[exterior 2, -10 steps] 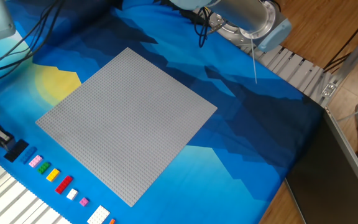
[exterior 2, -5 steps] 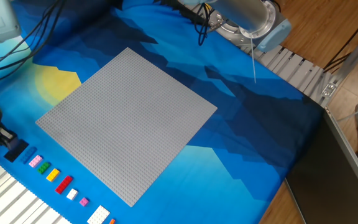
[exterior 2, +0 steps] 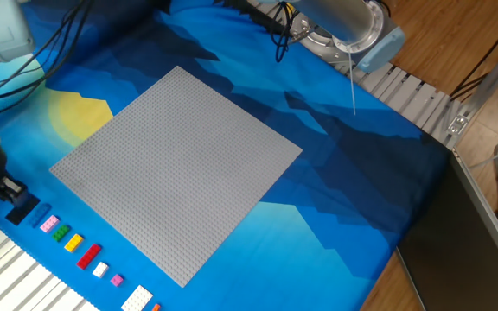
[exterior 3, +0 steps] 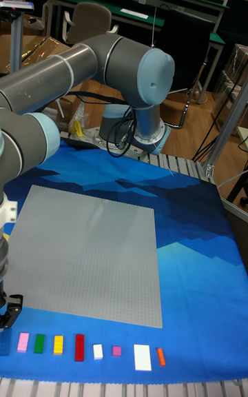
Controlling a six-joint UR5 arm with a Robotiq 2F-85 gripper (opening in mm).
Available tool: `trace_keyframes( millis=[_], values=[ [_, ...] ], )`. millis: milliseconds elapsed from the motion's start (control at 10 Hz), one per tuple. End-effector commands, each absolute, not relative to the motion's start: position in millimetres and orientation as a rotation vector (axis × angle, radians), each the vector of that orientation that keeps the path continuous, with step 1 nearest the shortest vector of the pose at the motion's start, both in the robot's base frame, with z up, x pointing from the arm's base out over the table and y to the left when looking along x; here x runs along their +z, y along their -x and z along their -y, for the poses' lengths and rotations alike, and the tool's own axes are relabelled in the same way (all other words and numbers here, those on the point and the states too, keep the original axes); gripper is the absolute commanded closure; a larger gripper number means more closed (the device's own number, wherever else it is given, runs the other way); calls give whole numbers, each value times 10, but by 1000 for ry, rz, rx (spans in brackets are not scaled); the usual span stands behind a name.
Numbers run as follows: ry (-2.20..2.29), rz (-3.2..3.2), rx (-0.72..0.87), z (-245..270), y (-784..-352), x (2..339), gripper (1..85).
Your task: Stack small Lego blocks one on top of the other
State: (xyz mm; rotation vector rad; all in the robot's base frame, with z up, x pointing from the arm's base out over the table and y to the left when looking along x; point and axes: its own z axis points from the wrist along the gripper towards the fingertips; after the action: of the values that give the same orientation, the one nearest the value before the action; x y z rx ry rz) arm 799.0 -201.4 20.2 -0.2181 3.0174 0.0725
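The black Lego block [exterior 2: 24, 210] lies flat on the blue cloth at the far left, first in a row of small bricks. A darker blue patch just before the pink brick may be the blue block [exterior 3: 5, 346]; it hardly stands out from the cloth. My gripper [exterior 2: 3, 188] hangs low at the left edge, right beside the black block on its left and slightly above it. Its dark fingers [exterior 3: 14, 302] look spread, open, with nothing between them. The tall fixed view cuts off most of the gripper.
The large grey baseplate [exterior 2: 175, 168] fills the middle of the cloth. Along the front edge runs a row of bricks: pink [exterior 2: 48, 223], green [exterior 2: 59, 232], yellow [exterior 2: 73, 243], red [exterior 2: 89, 255], then smaller white, magenta and orange ones. The arm's base [exterior 2: 340, 26] and cables stand at the back.
The arm's upper joint has drifted right and the gripper has edged slightly toward the black block. The blocks have not moved.
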Motion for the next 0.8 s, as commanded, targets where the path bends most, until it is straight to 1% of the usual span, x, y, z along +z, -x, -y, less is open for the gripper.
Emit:
trace_keyframes(
  millis=[0,700],
  values=[
    [207,-3035,94,1989,-7940,164,400],
    [223,-3030,97,1963,-7961,96,383]
  ],
)
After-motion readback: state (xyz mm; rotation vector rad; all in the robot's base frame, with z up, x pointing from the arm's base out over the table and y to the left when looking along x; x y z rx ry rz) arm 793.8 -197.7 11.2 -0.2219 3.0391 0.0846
